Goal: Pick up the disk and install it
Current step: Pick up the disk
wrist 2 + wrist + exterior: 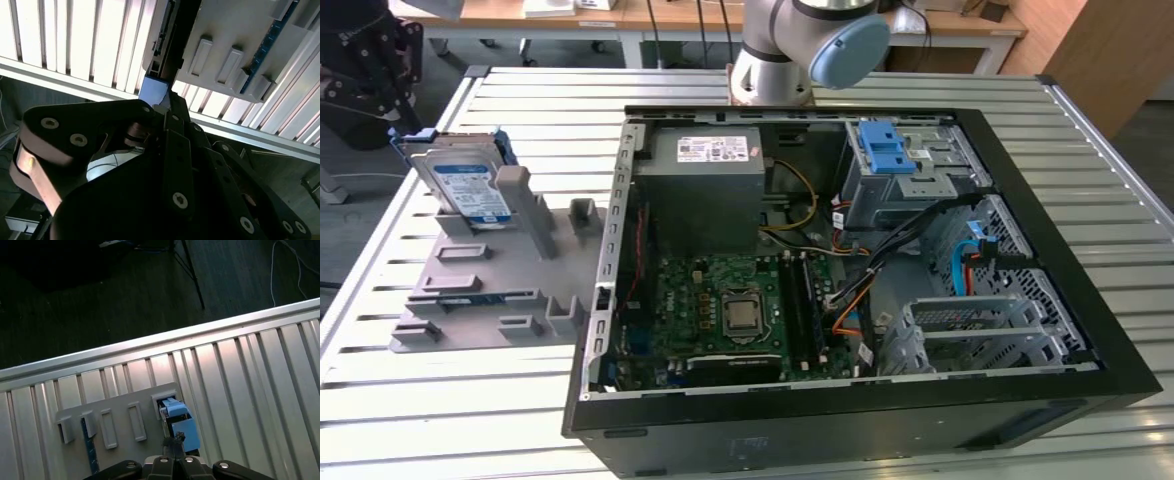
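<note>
Disk (464,185) upright in grey holder (467,300) beside open computer case (827,425)

The gripper (159,107) is seen close up, black links and screw heads crowding the foreground, and its tip is found right at the blue frame end of the disk (152,89). The disk is viewed edge-on, set at one end of the grey holder (220,30). Raised slot ribs are picked out on the holder, and a blue strip (266,51) is lodged along one edge. The slatted metal table (75,40) is lit bright, and dark floor (35,97) is glimpsed past its rim.
</note>
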`<state>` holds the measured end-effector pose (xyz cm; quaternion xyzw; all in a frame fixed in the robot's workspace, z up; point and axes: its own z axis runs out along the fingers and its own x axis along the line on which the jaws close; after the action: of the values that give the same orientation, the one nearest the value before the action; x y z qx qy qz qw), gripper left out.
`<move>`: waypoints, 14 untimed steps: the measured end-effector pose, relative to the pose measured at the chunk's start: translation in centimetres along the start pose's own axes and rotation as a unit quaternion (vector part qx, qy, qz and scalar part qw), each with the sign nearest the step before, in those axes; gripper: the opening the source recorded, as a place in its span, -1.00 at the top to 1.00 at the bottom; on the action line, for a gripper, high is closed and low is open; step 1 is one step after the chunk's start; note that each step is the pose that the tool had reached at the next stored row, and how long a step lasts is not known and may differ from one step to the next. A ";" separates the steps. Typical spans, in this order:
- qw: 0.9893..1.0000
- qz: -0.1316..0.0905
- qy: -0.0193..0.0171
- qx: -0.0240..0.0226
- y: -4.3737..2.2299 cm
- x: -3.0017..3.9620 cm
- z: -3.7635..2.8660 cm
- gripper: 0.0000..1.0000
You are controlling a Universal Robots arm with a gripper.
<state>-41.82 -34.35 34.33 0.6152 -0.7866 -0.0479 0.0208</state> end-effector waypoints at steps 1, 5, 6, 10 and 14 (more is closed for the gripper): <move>1.000 -0.006 0.000 0.000 0.00 0.00 0.01 0.79; 1.000 -0.029 0.002 0.002 0.00 0.00 0.03 0.79; 0.999 -0.036 0.003 0.003 0.00 0.00 0.03 0.79; 0.998 -0.061 0.005 0.004 0.00 0.00 0.05 0.79; 0.996 -0.087 0.007 0.004 -0.01 0.00 0.07 0.79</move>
<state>-41.82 -34.35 34.26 0.6819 -0.7300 -0.0419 0.0195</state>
